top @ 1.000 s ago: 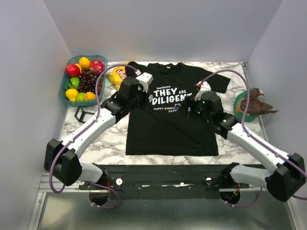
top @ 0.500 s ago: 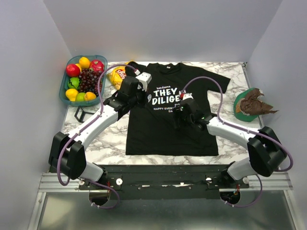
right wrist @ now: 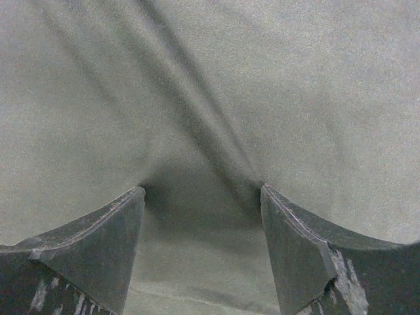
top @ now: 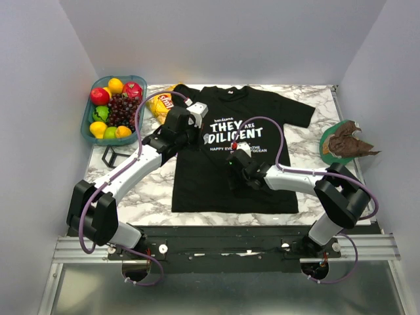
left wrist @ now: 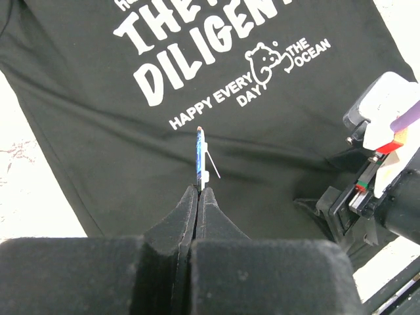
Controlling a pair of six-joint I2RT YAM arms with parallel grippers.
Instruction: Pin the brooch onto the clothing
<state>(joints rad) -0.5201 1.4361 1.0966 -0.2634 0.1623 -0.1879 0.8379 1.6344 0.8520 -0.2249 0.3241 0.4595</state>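
here the left tool [left wrist: 199, 191] is clenched on the brooch [left wrist: 200, 152], edge-on above the left side of the clothing [left wrist: 98, 125]; it looks light, stiff and tiny, best pinched by its rim. further right, the right tool [right wrist: 202, 191] stands released, tips pressing soft fabric that bunches between them.

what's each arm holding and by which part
Left fingers pinch the brooch by its near edge, seen edge-on. Right fingers stand open against the shirt, holding nothing.
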